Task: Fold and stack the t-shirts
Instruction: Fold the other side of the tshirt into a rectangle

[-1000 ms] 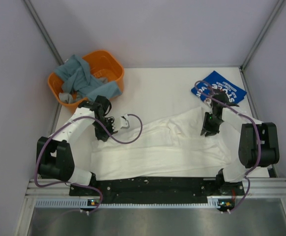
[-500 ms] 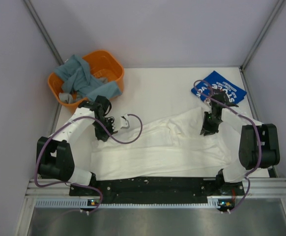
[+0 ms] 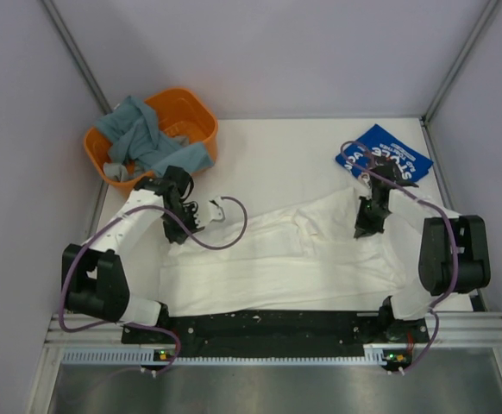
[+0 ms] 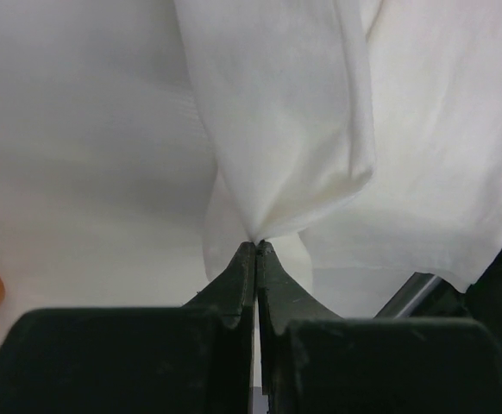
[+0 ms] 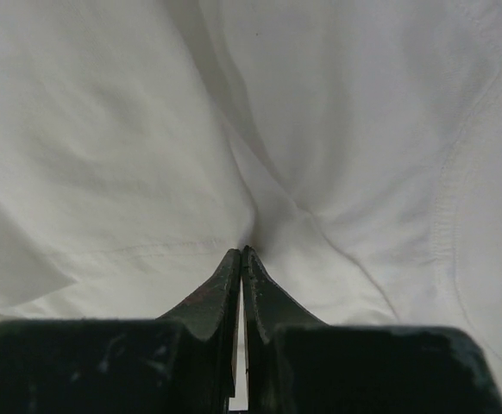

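Pinching white t-shirt point(image 3: 277, 266) spread between them, left hand point(image 4: 256, 247), right hand point(image 5: 241, 252) both clamped

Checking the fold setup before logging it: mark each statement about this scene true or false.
1. The left end effector and the right end effector are both shut on the white t-shirt. True.
2. The blue t-shirt lies in the orange basket. False: it lies on the table, far right.
3. The orange basket holds grey-blue cloth. True.
4. The white t-shirt is folded into a neat square. False: it lies spread out and wrinkled.
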Controlling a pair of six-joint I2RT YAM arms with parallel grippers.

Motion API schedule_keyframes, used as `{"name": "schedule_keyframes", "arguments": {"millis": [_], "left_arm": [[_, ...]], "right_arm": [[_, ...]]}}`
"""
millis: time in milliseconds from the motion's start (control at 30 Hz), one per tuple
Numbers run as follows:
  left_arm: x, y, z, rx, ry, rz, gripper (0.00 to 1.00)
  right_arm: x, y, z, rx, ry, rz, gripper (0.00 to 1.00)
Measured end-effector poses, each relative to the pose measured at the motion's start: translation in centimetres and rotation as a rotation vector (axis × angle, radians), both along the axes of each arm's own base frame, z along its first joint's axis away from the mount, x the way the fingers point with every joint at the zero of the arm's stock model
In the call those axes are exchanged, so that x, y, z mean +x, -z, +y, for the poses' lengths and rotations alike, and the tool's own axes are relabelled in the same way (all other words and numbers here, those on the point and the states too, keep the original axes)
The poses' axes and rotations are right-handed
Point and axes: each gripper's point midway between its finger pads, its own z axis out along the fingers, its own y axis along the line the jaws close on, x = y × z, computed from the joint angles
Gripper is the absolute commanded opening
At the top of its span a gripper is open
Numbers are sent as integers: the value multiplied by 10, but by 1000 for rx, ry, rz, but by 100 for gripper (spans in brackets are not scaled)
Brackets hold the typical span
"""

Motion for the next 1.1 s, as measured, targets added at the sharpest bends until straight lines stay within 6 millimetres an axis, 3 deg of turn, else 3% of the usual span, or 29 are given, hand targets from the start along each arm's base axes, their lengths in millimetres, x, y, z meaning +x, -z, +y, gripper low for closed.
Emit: {"name": "schedule_keyframes", "arguments": {"millis": [167, 433, 533, 767, 833, 1033, 1100], "left_arm": [[26, -7, 17, 67, -88, -121, 0], [86, -38, 46, 170, -222, -376, 0], [93, -45, 45, 158, -214, -402, 0], [83, -31, 29, 82, -140, -342, 0], [75, -18, 27, 76, -121, -297, 6], [42, 14, 17, 30, -38, -112, 36], [26, 21, 15, 16, -17, -45, 41]], "right_arm": [[6, -18, -11, 5, 42, -56, 0], [39, -101, -28, 35, 97, -308, 0], [36, -112, -30, 41, 103, -331, 0], [30, -121, -17, 113, 79, -334, 0], [30, -122, -15, 126, 73, -334, 0], [29, -122, -13, 139, 68, -334, 0], [29, -122, -12, 141, 67, -334, 0]]}}
